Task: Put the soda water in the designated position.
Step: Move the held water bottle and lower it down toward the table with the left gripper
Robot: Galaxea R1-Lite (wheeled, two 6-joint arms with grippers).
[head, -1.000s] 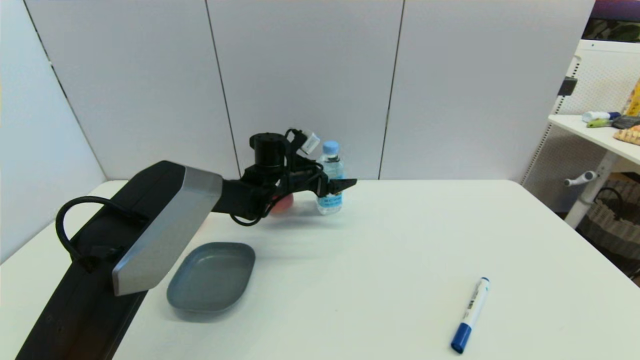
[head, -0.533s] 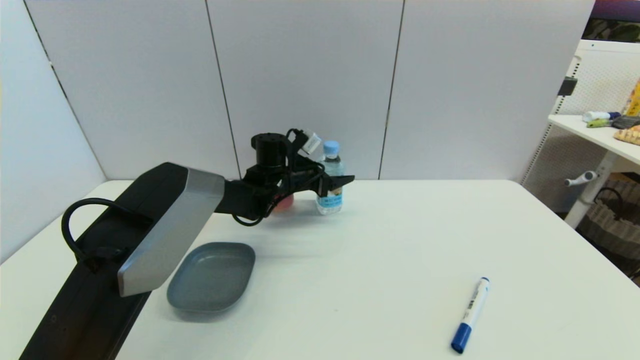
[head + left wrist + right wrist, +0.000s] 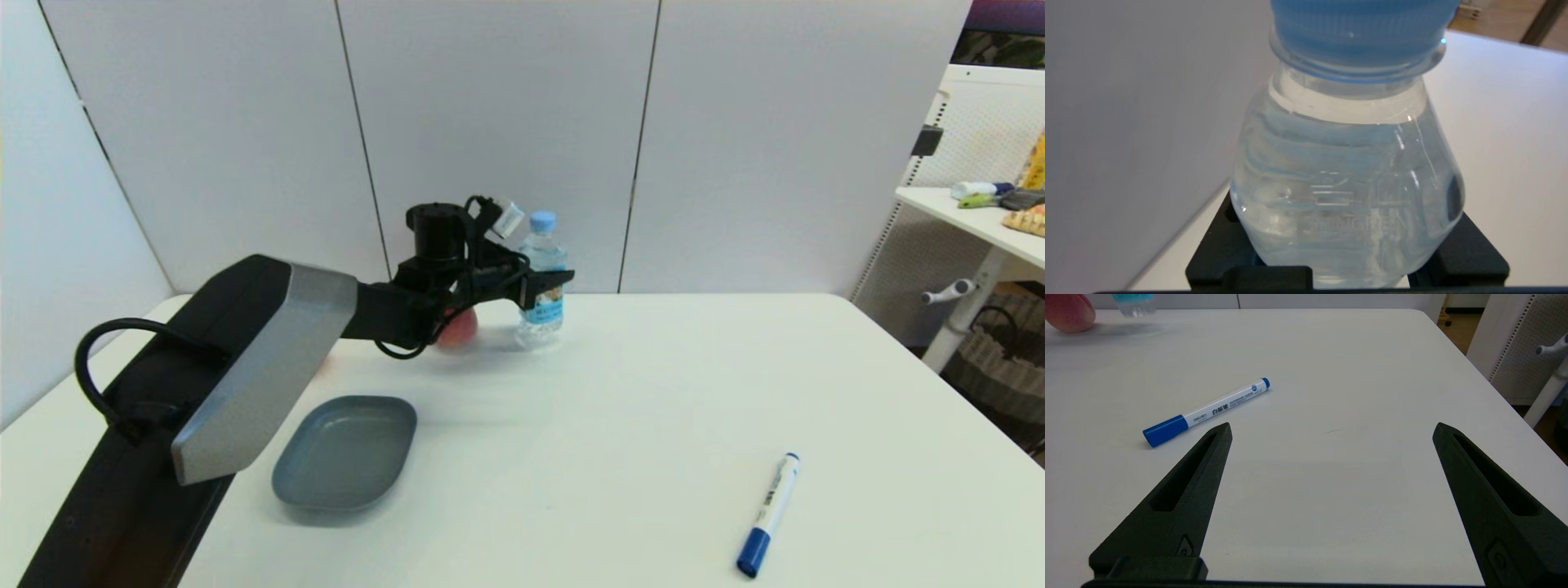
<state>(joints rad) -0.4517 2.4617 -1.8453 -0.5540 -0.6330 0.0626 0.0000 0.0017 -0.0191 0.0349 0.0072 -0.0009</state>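
- The right end effector (image 3: 1331, 435) is being held low over the near right part of the tabletop (image 3: 653, 457), its two black fingers (image 3: 1180, 498) spread wide with nothing between them.
- A marker pen (image 3: 767, 514) with a blue cap is lying flat on the tabletop near the front right; in the right wrist view the marker pen (image 3: 1206, 411) is seen just beyond the spread fingers, untouched by them.
- A grey tray (image 3: 345, 451) is resting on the near left of the tabletop, beside the left arm's grey-and-black link (image 3: 261, 367), which is being stretched over it toward the far side.
- Farther back, the left end effector (image 3: 545, 286) is being kept at the middle of the far edge, clamped on the soda water (image 3: 541, 282) around the upper part of its body, just above the blue label.
- In the left wrist view the soda water (image 3: 1347, 192) is filling the frame, pinched between the two black fingers (image 3: 1470, 253) that are pressing on either side of the clear body below the light blue cap.
- The bottle is being held upright; its base appears raised a little off the tabletop, with a faint shadow under it, though contact cannot be ruled out.
- A reddish fruit (image 3: 457, 328) is sitting on the tabletop just left of the bottle, partly hidden behind the left arm's wrist.
- White wall panels (image 3: 490, 122) are standing right behind the bottle.
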